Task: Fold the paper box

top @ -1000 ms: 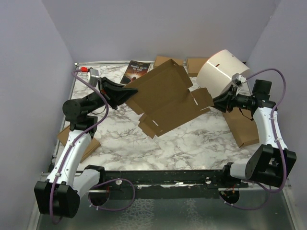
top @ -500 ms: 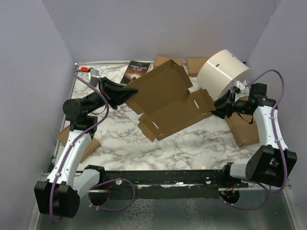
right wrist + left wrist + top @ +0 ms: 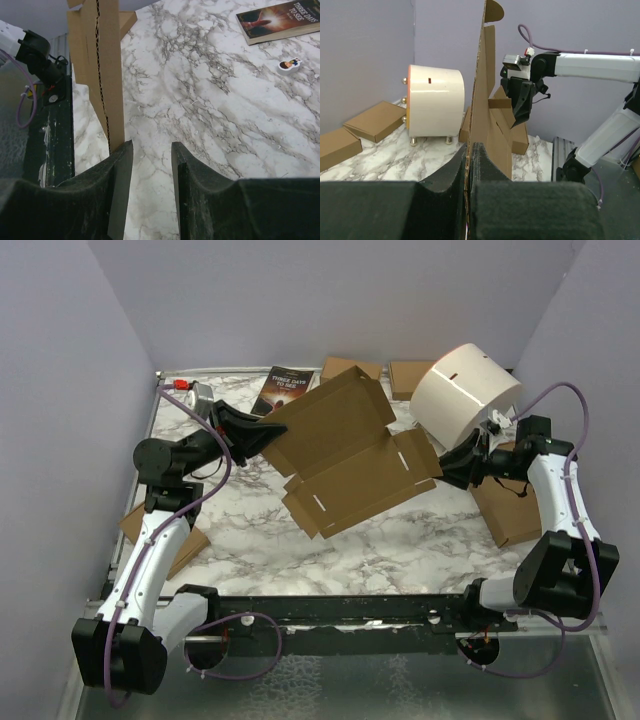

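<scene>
The paper box (image 3: 345, 455) is an unfolded brown cardboard sheet with flaps, held tilted above the marble table. My left gripper (image 3: 262, 435) is shut on its left edge. In the left wrist view the sheet (image 3: 487, 100) stands edge-on between the closed pads of the left gripper (image 3: 469, 150). My right gripper (image 3: 447, 468) is at the sheet's right flap, open. In the right wrist view the gap of the right gripper (image 3: 150, 150) holds nothing, and the cardboard edge (image 3: 102, 75) lies just outside the tip of the left finger (image 3: 117, 170).
A white cylinder (image 3: 465, 400) stands at the back right. A dark book (image 3: 283, 388) and two small brown boxes (image 3: 345, 367) (image 3: 410, 375) lie along the back. More brown boxes lie under the right arm (image 3: 505, 510) and by the left arm (image 3: 165, 535).
My right gripper has opened a little wider and shifted slightly toward the front, at the sheet's right flap. The sheet has sagged slightly lower. The left grip has held.
</scene>
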Motion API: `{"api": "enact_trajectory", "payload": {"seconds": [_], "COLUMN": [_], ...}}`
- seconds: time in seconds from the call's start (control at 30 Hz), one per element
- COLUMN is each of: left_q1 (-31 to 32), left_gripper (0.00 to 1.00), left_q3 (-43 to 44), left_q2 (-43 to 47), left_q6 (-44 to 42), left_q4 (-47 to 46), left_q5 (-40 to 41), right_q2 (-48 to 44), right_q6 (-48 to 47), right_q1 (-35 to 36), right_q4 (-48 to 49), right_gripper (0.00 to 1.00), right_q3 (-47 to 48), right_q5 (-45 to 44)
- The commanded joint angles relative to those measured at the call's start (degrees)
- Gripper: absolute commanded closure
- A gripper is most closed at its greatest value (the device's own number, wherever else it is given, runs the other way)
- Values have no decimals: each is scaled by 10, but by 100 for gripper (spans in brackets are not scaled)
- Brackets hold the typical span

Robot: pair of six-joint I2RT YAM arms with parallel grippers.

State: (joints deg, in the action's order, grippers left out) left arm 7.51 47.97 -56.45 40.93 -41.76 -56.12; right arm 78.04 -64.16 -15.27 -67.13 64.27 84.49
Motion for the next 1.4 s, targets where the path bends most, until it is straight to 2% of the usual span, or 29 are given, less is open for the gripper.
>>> {"api": "enact_trajectory", "payload": {"seconds": [0.0,0.2,0.6,0.7,0.97,1.23,1.37], "left_q1": [-4,-4,-5,-5,-5,-6,-9], "left_gripper": [100,100,100,100,100,100,100], "left_q3": [17,5,11,12,1,-3,2], "left_q2": [1,-4,-3,-3,-13,-22,-26], "left_q6": [-10,23,9,-2,-7,-49,-65], "left_q4": [-21,-76,-58,-43,-34,12,30], "left_q5": [8,3,6,14,35,47,34], "right_q2": [-9,-9,-23,-33,-108,-116,-117], "right_q6": [33,66,71,118,319,352,370], "right_q1": [3,5,7,9,61,66,66], "right_q4": [33,67,75,115,320,350,352], "right_gripper": [63,63,62,63,60,59,55], "right_q3": [-14,-33,-40,-49,-115,-116,-116], "right_q5": [4,3,-1,-20,-137,-195,-202]}}
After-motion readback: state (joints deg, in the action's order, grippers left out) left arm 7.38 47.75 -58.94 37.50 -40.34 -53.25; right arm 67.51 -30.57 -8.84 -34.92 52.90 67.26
